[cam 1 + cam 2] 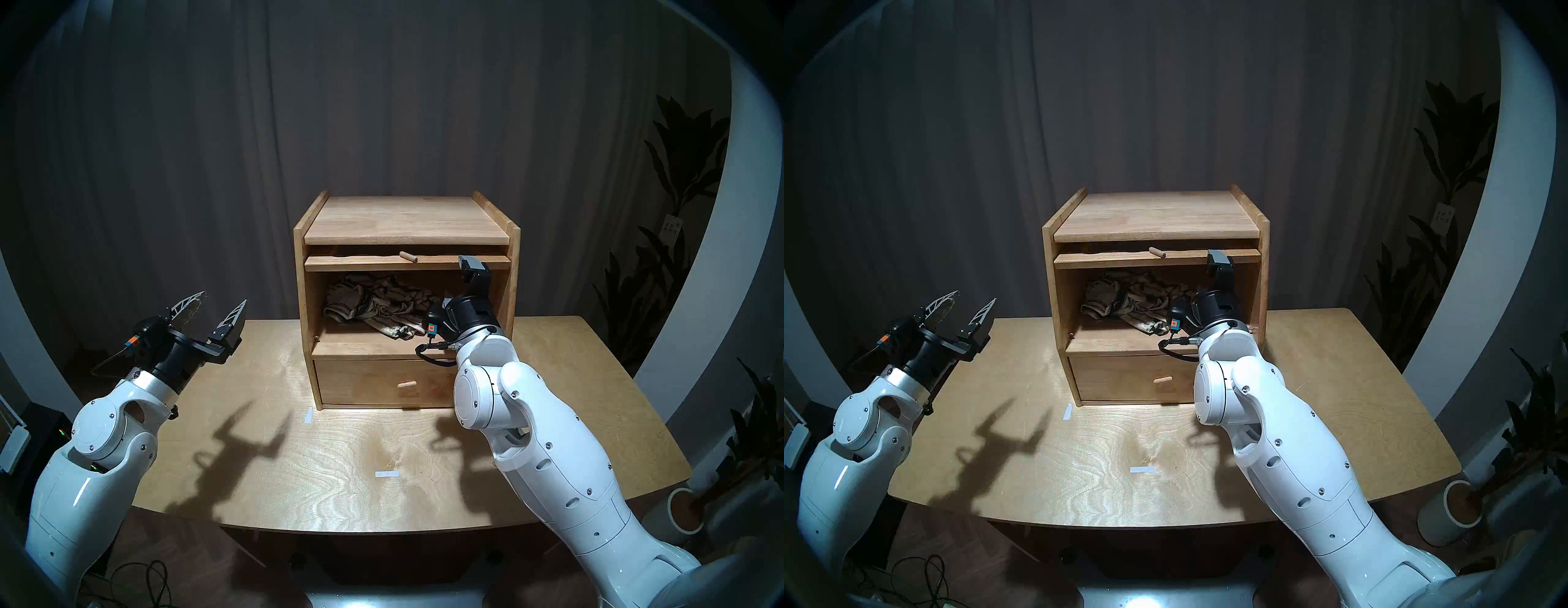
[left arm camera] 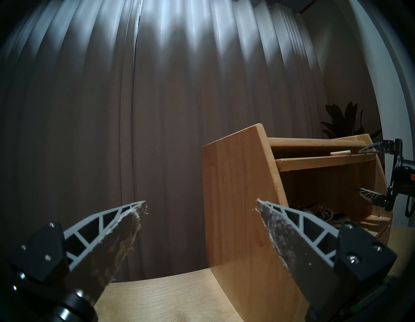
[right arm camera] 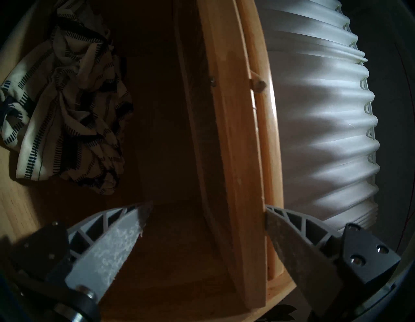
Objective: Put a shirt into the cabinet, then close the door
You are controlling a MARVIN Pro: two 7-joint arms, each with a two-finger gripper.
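Raised door (image 1: pixel 407 262) above open compartment front

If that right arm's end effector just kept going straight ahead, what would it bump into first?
Probably the door. The right end effector is open and straddles the door's raised edge at the cabinet mouth, so the edge would slide deeper between its fingers. Depth is hard to judge.

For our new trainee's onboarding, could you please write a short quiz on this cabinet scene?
1. True or false: the crumpled cream striped fabric shirt lies inside the boxy light-brown wooden cabinet's large compartment.
2. The right end effector is: A) shut on the shirt; B) open, straddling the front edge of the raised flat light-wood door; C) shut on the cabinet's top.
3. Fill in: the left end effector is open and holds ____.
Key: 1 true; 2 B; 3 nothing.
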